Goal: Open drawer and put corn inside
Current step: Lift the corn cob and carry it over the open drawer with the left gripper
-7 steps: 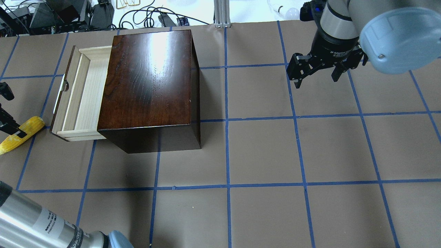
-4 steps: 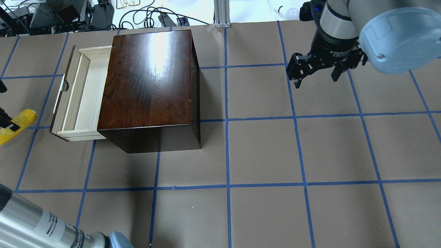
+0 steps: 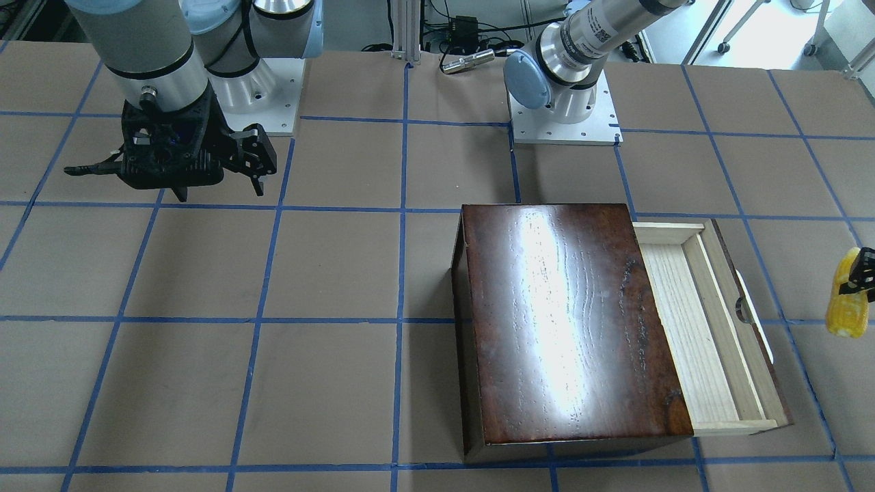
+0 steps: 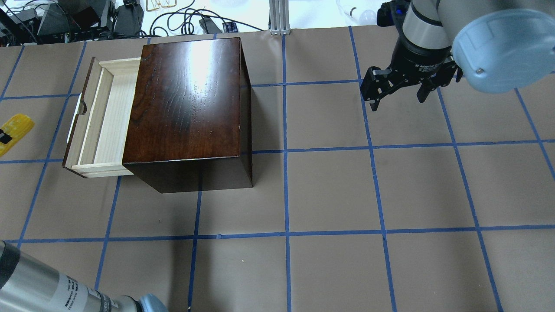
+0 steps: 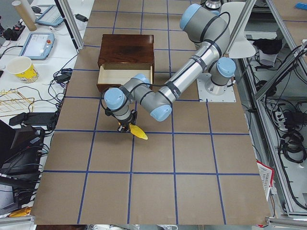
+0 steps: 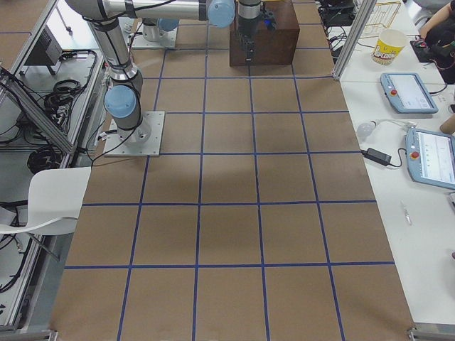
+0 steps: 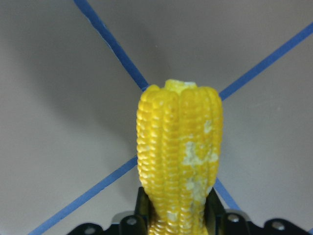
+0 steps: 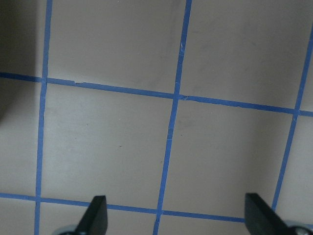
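The dark reddish-brown box (image 4: 190,99) stands at the table's far left. Its pale wood drawer (image 4: 102,119) is pulled out toward the left, and the tray is empty. My left gripper (image 7: 178,213) is shut on the yellow corn (image 7: 178,156) and holds it above the table, to the left of the drawer front. The corn shows at the left edge of the overhead view (image 4: 15,129) and at the right edge of the front view (image 3: 846,307). My right gripper (image 4: 396,96) is open and empty, hovering at the far right.
Blue tape lines grid the brown table (image 4: 329,190). Cables and gear lie beyond the far edge, with an aluminium post (image 4: 279,17) there. Both arm bases (image 3: 564,116) stand on the robot's side. My left arm's forearm (image 4: 43,286) crosses the near left corner.
My left gripper has lifted the corn off the table and carried it farther away and toward the view's left edge. The drawer, the box and the right arm have not moved.
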### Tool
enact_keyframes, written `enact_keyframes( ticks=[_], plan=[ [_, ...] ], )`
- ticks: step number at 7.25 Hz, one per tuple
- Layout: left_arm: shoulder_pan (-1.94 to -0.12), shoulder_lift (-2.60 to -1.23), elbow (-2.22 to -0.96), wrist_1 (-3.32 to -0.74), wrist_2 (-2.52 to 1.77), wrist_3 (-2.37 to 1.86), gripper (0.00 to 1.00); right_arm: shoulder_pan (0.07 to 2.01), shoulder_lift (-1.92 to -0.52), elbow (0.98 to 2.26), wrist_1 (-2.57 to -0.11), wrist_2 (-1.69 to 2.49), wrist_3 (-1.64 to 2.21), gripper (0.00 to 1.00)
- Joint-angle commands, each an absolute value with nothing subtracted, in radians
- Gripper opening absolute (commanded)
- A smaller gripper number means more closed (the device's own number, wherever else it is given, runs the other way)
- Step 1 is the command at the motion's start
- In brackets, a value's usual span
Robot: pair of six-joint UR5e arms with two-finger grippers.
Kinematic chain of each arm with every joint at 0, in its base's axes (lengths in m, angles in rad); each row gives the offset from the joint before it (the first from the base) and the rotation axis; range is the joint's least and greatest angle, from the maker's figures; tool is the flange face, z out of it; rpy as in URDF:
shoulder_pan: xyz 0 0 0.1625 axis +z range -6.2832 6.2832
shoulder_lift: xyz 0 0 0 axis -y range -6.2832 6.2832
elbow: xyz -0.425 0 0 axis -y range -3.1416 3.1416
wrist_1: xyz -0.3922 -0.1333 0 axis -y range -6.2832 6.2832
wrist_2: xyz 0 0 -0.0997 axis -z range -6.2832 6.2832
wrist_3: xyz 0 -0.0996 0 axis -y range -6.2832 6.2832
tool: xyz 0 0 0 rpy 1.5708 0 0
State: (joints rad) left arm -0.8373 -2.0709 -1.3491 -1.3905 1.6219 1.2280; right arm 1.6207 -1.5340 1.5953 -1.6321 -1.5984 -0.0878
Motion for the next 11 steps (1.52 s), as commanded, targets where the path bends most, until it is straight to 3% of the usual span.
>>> enact_keyframes(
  ticks=[1,6,11],
  plan=[
    [-0.900,-1.995,-1.347,-1.442,1.608,1.035,0.00,1.621,-1.534,1.595,-1.632,-1.598,-0.087,1.00],
    [-1.066,-1.896,-1.238,-1.641,1.548,0.628,0.00,1.621,-1.534,1.595,-1.632,-1.598,-0.087,1.00],
    [-1.210,-1.933,-1.256,-1.634,1.486,0.309,0.00,1.621,-1.534,1.595,-1.632,-1.598,-0.087,1.00]
  ],
)
